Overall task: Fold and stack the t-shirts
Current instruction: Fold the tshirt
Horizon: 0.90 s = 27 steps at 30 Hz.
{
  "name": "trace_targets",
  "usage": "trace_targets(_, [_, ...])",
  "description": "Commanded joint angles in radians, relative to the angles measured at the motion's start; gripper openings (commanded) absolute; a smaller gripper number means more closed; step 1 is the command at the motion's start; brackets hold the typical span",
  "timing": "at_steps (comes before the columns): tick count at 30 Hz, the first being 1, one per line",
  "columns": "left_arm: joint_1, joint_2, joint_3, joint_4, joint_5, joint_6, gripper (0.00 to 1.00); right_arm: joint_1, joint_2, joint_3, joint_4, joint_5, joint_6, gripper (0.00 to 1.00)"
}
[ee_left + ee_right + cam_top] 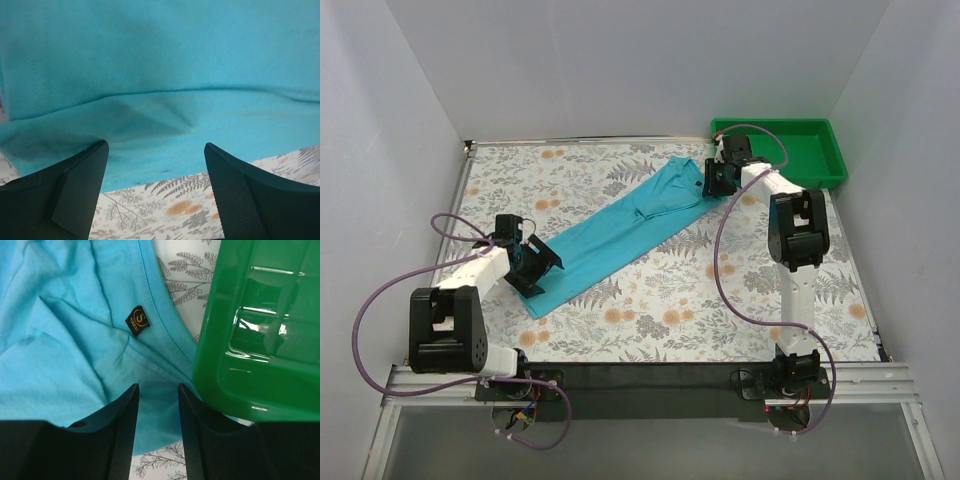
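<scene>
— Where's the shirt?
— One turquoise t-shirt [620, 232], flat on the floral surface [650, 315]. It looks narrowed to a long strip. The long axis runs diagonally, hem end near-left, neck end far-right.

— Arms?
— One at each end. The left gripper [538, 270] is at the hem end with its jaws wide, released. Its wrist view shows the cloth's edge running across between the fingers, with nothing gripped. The right gripper [713, 182] is at the neck end, jaws a narrow gap apart, not clenched. Blue cloth and a sliver of bare surface show through the gap, and no fold is visibly caught. A small black neck label [136, 320] lies just beyond its fingertips.

— Which is nearer for a grab?
— Each to its own end. My guess is that the next fold goes across the long axis, one end carried onto the other. Either the left travels far-right or the right travels near-left.

— The tray?
— A green plastic tray [820, 165] sits in the far-right corner, just beside the neck end. From the right wrist its rim meets or overlaps the shirt's edge; I can't tell which. Nothing in it that I can see.

— Risk?
— The right gripper is crowded against the tray wall, so a lift there could nudge it. No stack begun.
</scene>
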Motion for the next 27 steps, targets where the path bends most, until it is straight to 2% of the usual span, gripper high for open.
trace_targets(1, [-0.061,-0.049,-0.003,-0.131,0.042,-0.039,0.73,0.003,0.015,0.085,-0.030,0.004,-0.045,0.39])
trace_targets(8, [-0.104,-0.156,0.173,-0.235,-0.133,0.048,0.78,0.061,-0.232,-0.095,-0.004,-0.016,-0.028,0.45])
trace_targets(10, [-0.114,-0.149,0.192,-0.220,-0.202,0.099,0.79,0.087,-0.287,-0.172,0.003,-0.022,-0.016,0.45])
trace_targets(17, [-0.125,-0.022,0.192,-0.074,-0.270,0.193,0.75,0.150,-0.520,-0.419,0.012,-0.085,0.047,0.45])
trace_targets(23, [-0.128,0.089,0.182,-0.054,-0.230,0.193,0.74,0.155,-0.706,-0.631,0.010,-0.093,0.059,0.45])
trace_targets(27, [-0.146,0.130,0.156,-0.086,-0.199,0.173,0.74,0.155,-0.792,-0.703,0.010,-0.099,0.067,0.46])
